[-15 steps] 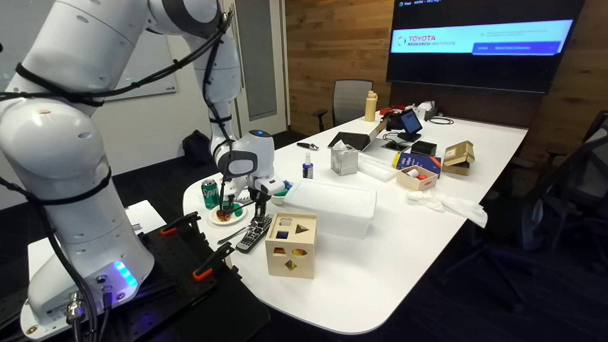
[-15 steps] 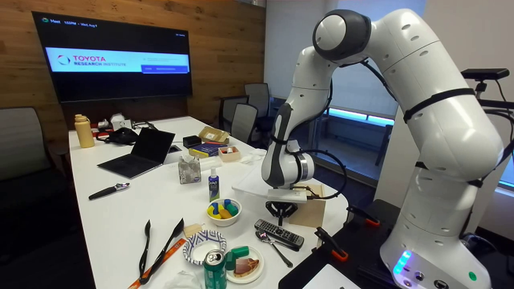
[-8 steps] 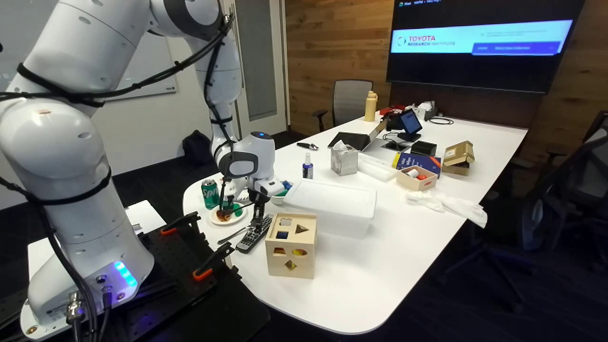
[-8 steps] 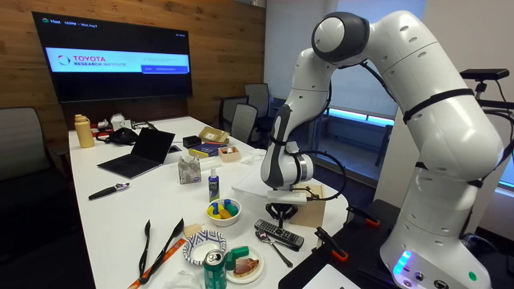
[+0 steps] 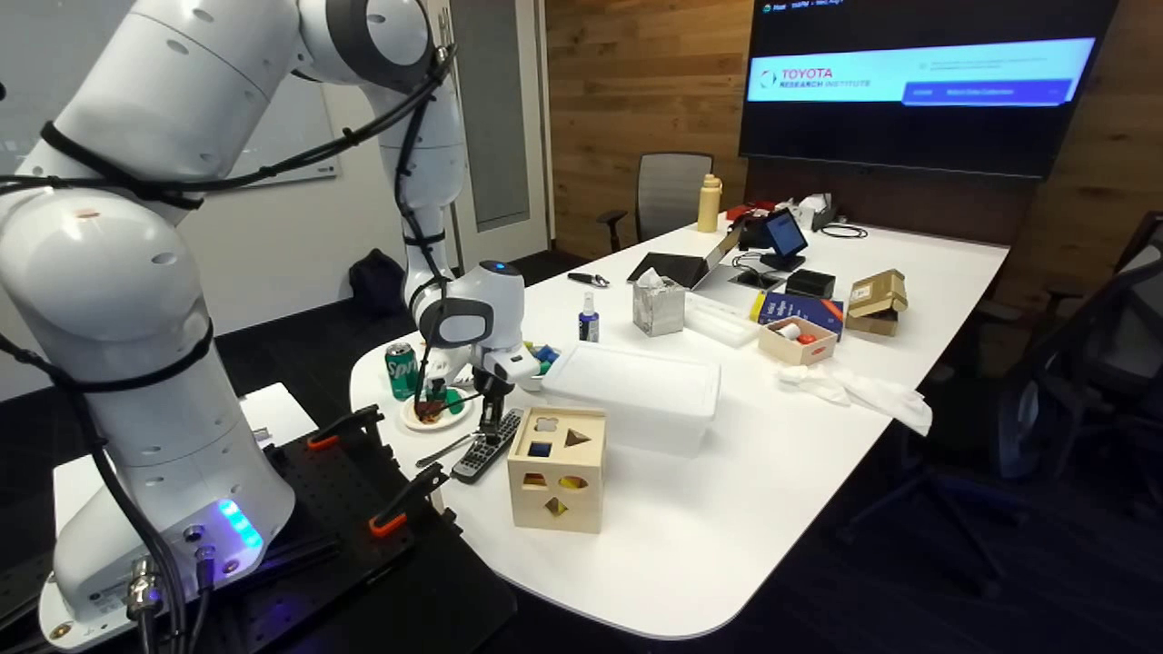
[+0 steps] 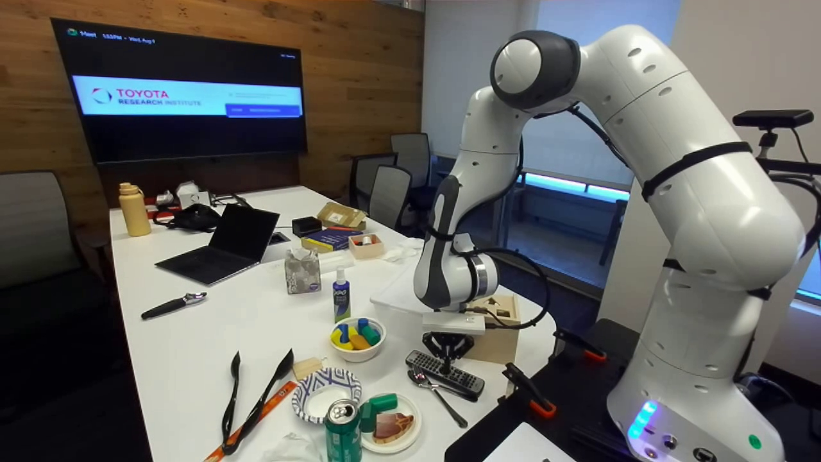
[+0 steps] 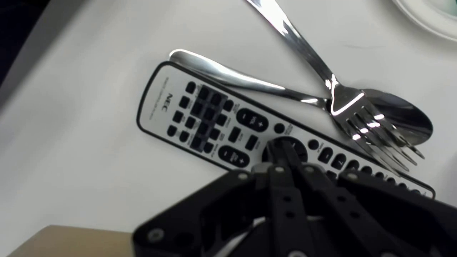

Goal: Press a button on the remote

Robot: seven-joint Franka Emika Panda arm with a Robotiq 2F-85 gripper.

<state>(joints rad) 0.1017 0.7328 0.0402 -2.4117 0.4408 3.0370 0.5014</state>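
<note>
The remote (image 7: 157, 103) lies flat on the table, slim, with a black edge, a light face and black buttons in the wrist view. It also shows in both exterior views (image 5: 474, 463) (image 6: 467, 381). My gripper (image 7: 281, 143) is shut with nothing between its fingers. It points down at the remote, its tips over the dark round pad near the middle, which they partly hide. In both exterior views the gripper (image 5: 489, 440) (image 6: 445, 370) reaches down to the remote. The tips seem to touch the pad; I cannot tell whether it is pressed in.
A fork (image 7: 303, 46) and a spoon (image 7: 228, 76) lie along the remote's side. A wooden shape cube (image 5: 556, 490) and a white lidded bin (image 5: 636, 391) stand close by. A plate (image 6: 410, 439), a can (image 6: 344, 436) and a bowl of blocks (image 6: 359, 354) are near.
My shut gripper has come down from just above the remote to its face. The hand and arm have sunk further and the wrist has tilted slightly. The remote has not visibly moved.
</note>
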